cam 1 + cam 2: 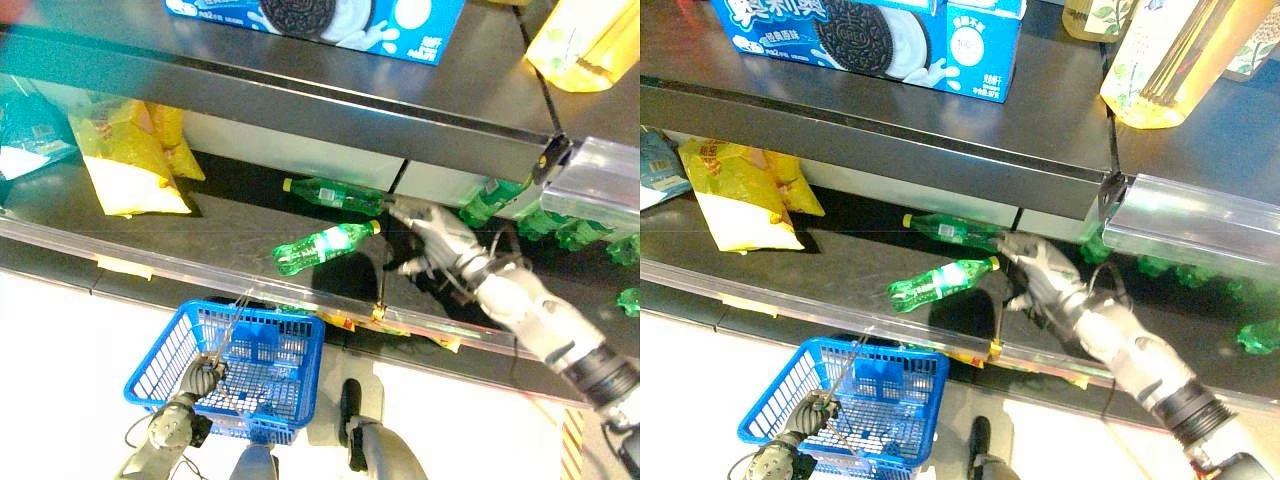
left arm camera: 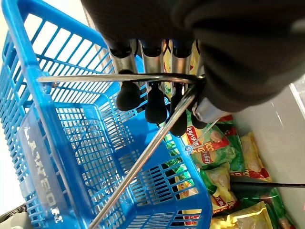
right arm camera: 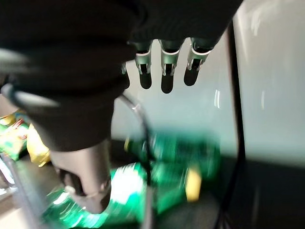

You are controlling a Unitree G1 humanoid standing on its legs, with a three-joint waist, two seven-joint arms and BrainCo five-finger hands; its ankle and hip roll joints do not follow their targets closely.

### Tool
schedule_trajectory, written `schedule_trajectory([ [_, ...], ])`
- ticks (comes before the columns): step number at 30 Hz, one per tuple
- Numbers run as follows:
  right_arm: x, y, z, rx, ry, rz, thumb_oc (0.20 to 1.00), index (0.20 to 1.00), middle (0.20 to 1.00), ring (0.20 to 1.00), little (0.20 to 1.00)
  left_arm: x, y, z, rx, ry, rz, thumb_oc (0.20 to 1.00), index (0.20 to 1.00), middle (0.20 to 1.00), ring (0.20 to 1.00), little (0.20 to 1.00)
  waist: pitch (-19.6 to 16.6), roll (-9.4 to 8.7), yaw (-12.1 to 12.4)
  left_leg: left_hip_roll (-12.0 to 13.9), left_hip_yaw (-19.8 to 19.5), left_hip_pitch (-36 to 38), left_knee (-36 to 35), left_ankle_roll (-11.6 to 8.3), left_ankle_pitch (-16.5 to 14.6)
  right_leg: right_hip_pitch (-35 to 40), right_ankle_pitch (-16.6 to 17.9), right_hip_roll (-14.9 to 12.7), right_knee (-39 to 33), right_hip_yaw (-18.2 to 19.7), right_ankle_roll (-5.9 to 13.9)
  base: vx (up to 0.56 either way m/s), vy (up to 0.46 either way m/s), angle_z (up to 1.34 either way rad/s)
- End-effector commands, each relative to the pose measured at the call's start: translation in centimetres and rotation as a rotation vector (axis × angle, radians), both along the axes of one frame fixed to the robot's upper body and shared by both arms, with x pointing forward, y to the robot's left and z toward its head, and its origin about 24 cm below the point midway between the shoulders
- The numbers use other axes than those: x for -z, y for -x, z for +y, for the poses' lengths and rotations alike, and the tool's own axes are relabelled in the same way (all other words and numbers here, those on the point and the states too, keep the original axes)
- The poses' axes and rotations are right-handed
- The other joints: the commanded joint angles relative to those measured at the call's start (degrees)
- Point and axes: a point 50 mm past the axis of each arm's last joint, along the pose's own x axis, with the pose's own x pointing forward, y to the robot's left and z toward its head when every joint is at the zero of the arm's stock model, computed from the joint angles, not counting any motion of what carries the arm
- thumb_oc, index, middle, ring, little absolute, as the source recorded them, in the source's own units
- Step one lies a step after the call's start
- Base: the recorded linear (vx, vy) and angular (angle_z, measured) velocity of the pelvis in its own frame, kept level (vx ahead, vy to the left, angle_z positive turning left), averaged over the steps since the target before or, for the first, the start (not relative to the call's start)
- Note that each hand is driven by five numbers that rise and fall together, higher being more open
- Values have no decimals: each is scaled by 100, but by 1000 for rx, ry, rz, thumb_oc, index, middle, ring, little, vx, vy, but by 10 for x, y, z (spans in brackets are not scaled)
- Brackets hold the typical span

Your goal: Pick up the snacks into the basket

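A blue wire-handled basket hangs below the shelf, and my left hand is shut on its metal handle; the basket looks empty. Yellow snack bags lie at the shelf's left end. Two green bottles lie on the shelf's middle: one near the front, one further back. My right hand reaches in over the shelf just right of the front bottle's yellow cap. It is open, its fingers straight and holding nothing.
A blue cookie box and a yellow pack sit on the shelf above. More green bottles crowd the shelf's right end. A clear rail runs along the shelf's front edge. Snack bags lie on a lower shelf past the basket.
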Motion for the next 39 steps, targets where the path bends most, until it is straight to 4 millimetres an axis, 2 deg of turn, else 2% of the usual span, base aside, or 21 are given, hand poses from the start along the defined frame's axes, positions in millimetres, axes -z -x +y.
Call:
schedule_trajectory([
  [1, -18, 4, 22, -81, 110, -156, 1000, 1000, 1000, 1000, 1000, -28, -3, 11, 62, -65, -130, 200, 200, 200, 200, 200, -431, -94, 74, 7, -37, -203, 61, 71, -56, 124, -219, -297, 144, 225, 733, 0, 0, 0],
  [3, -42, 3, 30, -87, 224, -227, 1000, 1000, 1000, 1000, 1000, -27, -3, 14, 65, -76, -113, 200, 200, 200, 200, 200, -440, -141, 137, 10, -56, -224, 71, 62, -53, 102, -222, -288, 150, 222, 724, 0, 0, 0],
  [6, -56, -5, 41, -80, 303, -248, 1000, 1000, 1000, 1000, 1000, -26, -2, 15, 74, -82, -98, 200, 200, 200, 200, 200, -422, -158, 199, 14, -69, -236, 51, 52, -39, 85, -225, -285, 143, 225, 722, 10, -8, 4],
  [8, -57, -6, 43, -84, 308, -251, 1000, 1000, 1000, 1000, 1000, -26, -2, 15, 70, -76, -100, 200, 200, 200, 200, 200, -413, -138, 172, 15, -64, -231, 48, 52, -38, 85, -224, -283, 144, 230, 722, 4, -3, 3],
  [10, -63, -19, 50, -46, 355, -248, 1000, 1000, 1000, 1000, 1000, -28, -5, 15, 75, -80, -102, 200, 200, 200, 200, 200, -367, -146, 223, 10, -68, -255, 46, 48, -30, 62, -219, -286, 152, 236, 719, 4, -7, -2],
  [12, -60, -34, 60, -15, 357, -208, 1000, 1000, 1000, 1000, 1000, -28, -9, 13, 74, -71, -110, 200, 200, 200, 200, 200, -292, -140, 276, -1, -82, -292, 71, 55, -33, 27, -216, -285, 161, 242, 711, 3, -5, -3],
  [14, -56, -39, 65, -14, 361, -187, 1000, 1000, 1000, 1000, 1000, -27, -10, 12, 71, -67, -107, 200, 200, 200, 200, 200, -276, -132, 282, -4, -80, -299, 75, 58, -37, 27, -219, -282, 159, 244, 710, 10, -4, 6],
  [21, -15, -63, 87, 28, 381, -4, 1000, 1000, 1000, 1000, 1000, -28, -19, 6, 69, -39, -119, 200, 200, 200, 200, 200, -181, -54, 358, -9, -144, -334, 46, 51, -4, -22, -271, -267, 194, 224, 681, 7, -4, 2],
  [23, 5, -68, 89, 43, 391, 80, 1000, 1000, 1000, 1000, 1000, -27, -22, 3, 73, -30, -116, 200, 200, 200, 200, 200, -139, -34, 378, -21, -169, -358, 68, 52, -5, -27, -294, -278, 226, 200, 667, 12, -11, 2],
  [29, 44, -75, 81, 86, 295, 264, 1000, 1000, 1000, 1000, 1000, -27, -25, -2, 77, -13, -120, 200, 200, 200, 200, 200, -91, 29, 384, -44, -239, -377, 88, 46, -6, -28, -343, -320, 311, 152, 653, 11, -17, 7],
  [31, 62, -75, 75, 110, 263, 331, 1000, 1000, 1000, 1000, 1000, -26, -27, -6, 81, -5, -121, 200, 200, 200, 200, 200, -78, 60, 385, -59, -264, -381, 79, 47, -4, -29, -362, -328, 353, 138, 650, 4, -14, 5],
  [33, 66, -74, 74, 112, 255, 347, 1000, 1000, 1000, 1000, 1000, -26, -27, -7, 82, -3, -122, 200, 200, 200, 200, 200, -76, 65, 383, -61, -267, -383, 76, 48, -4, -29, -364, -333, 357, 134, 650, 1, -1, 2],
  [35, 81, -74, 71, 126, 235, 401, 1000, 1000, 1000, 1000, 1000, -26, -28, -9, 87, -2, -122, 200, 200, 200, 200, 200, -58, 85, 382, -64, -276, -389, 93, 51, -20, -39, -374, -340, 376, 130, 651, -3, -6, 2],
  [39, 90, -72, 72, 126, 226, 433, 1000, 1000, 1000, 1000, 1000, -25, -28, -10, 93, 0, -119, 200, 200, 200, 200, 200, -45, 95, 380, -65, -293, -403, 125, 55, -28, -50, -397, -344, 431, 129, 644, -2, -5, 2],
])
